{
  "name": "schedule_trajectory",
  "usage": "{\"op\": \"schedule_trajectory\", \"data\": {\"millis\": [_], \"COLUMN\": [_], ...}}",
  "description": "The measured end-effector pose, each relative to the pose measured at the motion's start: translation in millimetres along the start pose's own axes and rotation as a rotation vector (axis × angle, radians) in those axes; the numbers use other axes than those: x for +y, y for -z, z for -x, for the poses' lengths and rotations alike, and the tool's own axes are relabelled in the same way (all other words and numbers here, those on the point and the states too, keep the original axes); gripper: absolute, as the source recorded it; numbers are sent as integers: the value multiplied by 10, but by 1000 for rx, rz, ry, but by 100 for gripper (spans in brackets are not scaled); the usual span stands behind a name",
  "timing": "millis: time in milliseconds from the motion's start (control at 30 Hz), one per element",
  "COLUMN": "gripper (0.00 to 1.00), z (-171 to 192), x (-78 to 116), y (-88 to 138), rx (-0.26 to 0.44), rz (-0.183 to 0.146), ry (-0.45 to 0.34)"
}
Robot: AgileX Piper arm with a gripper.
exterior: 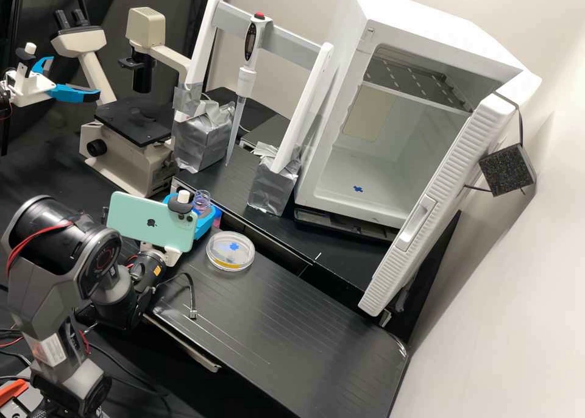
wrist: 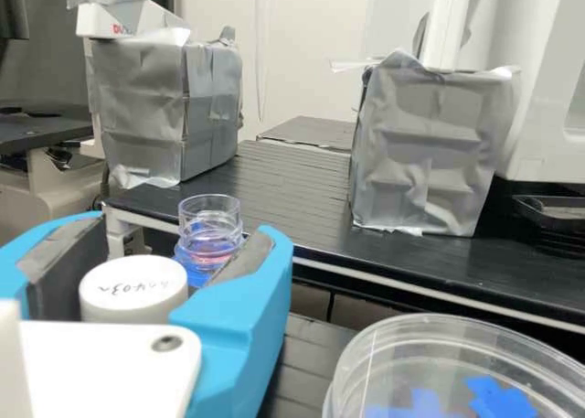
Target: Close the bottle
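clear bottle (wrist: pixel 210 219) is standing upright at the claw (exterior: pixel 196 203), its threaded neck showing open at the top, with pink and blue tones showing lower down. claw's blue fingers (wrist: pixel 236 322) are sitting apart, grey pads facing each other. bottle is lining up nearer one pad; can't tell if it's touching. a white knob with handwriting (wrist: pixel 134 285) is sitting between the fingers in the wrist view. round clear dish (exterior: pixel 230 251) is resting near the bottle on the black ridged table (exterior: pixel 292 320), with blue shapes and a yellow strip showing. mint phone (exterior: pixel 149 220) is riding on the arm just behind the claw. loose cable end (exterior: pixel 193 313) is lying over the table. past the dish, a raised black platform (exterior: pixel 268 186) is carrying a white frame (exterior: pixel 304 95) with grey-wrapped feet (wrist: pixel 425 153); a pipette (exterior: pixel 247 80) is hanging from the frame, tip down. microscope (exterior: pixel 131 141) is standing on one side of the frame, white incubator (exterior: pixel 365 180) on the other, its door (exterior: pixel 439 205) hanging open.
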Motion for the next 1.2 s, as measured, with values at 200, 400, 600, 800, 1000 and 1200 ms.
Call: {"op": "schedule_trajectory", "data": {"millis": [200, 400, 600, 800, 1000, 1200], "gripper": [0, 0, 0, 0, 0, 0], "z": [0, 0, -20, -25, -26, -16], "x": [0, -3, -3, 10, 9, 38], "y": [0, 4, -7, -14, -13, -8], "rx": [0, 2, -5, -14, -15, -11], "rz": [0, 2, -1, -6, -8, -3], "ry": [0, 2, 0, -12, -13, -25]}}
